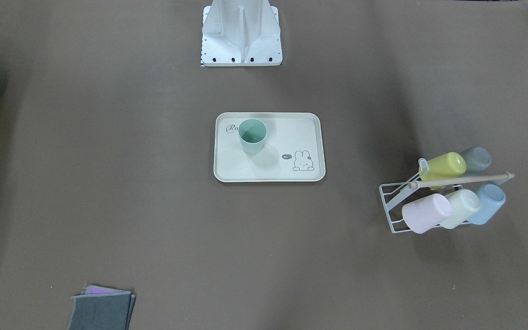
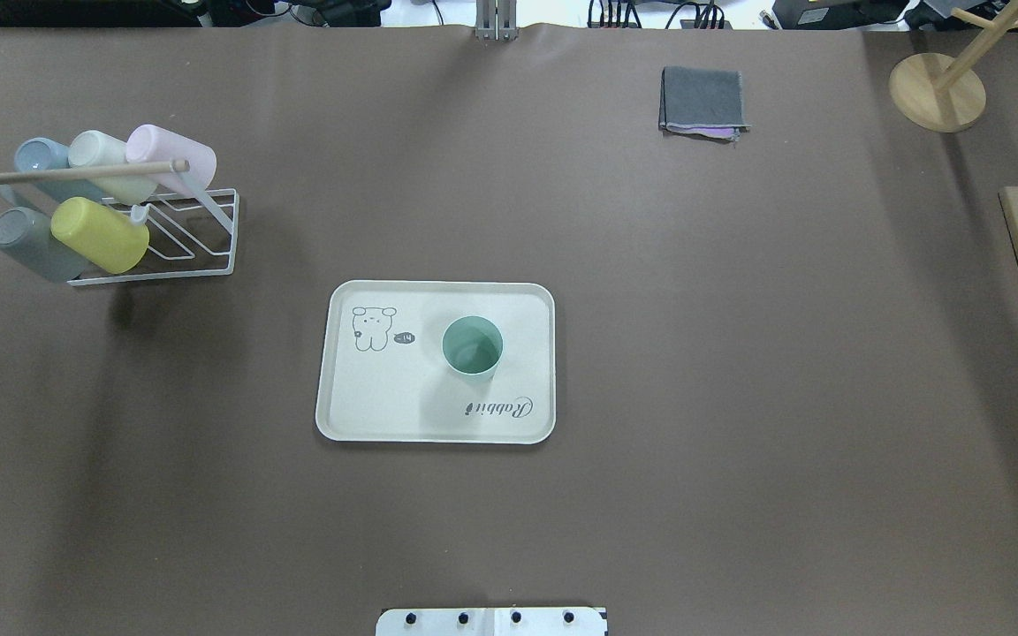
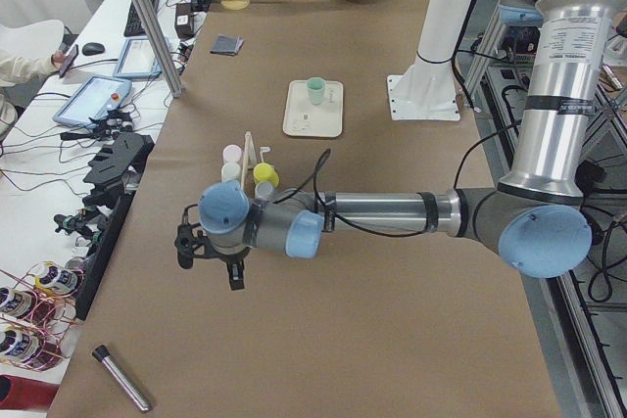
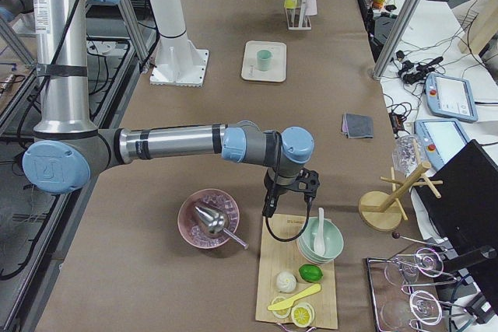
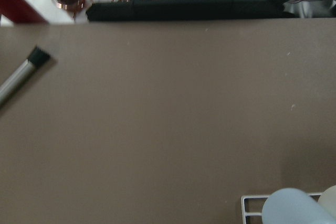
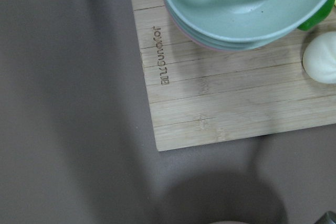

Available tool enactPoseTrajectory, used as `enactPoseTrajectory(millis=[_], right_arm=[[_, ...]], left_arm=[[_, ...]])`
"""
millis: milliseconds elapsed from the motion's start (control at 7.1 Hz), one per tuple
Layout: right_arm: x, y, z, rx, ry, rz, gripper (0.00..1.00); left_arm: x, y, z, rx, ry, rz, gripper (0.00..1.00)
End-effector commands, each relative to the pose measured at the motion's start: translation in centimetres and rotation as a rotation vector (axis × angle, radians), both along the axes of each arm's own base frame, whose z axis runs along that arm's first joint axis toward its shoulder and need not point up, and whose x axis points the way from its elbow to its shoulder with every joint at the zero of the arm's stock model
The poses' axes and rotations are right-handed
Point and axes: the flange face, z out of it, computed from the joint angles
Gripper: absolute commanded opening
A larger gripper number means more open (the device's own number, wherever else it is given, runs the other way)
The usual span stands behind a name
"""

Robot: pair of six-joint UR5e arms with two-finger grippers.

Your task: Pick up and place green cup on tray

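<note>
Cup upright on tray: light, stiff, slick plastic; pinch across rim wall. Left hand, right hand: open.

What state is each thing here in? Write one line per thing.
Green cup: upright, mouth up, empty, standing on the tray.
Tray: flat on the table, carrying only that cup.
Rack: standing, five cups lying tilted in it.
Cloths: folded, stacked.
Left gripper: open.
Right gripper: open.
</note>
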Motion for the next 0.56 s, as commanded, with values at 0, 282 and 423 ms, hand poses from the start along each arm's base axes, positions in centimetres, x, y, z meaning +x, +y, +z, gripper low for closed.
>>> enactPoseTrajectory(millis=[0,282,423], right_arm=[[0.0,0.0,0.0,0.003,0.001,0.000,1.00],[0.0,0.1,0.1,0.000,0.000,0.000,1.00],[0.0,0.1,0.1,-0.014,0.001,0.010,1.00]], left_arm=[[-0.4,5.0,4.6,-0.013,-0.039,0.017,0.98],[-0.2,3.6,2.5,0.011,-0.050,0.020,0.98],[0.5,2.9,0.4,-0.008,-0.052,0.035,0.98]])
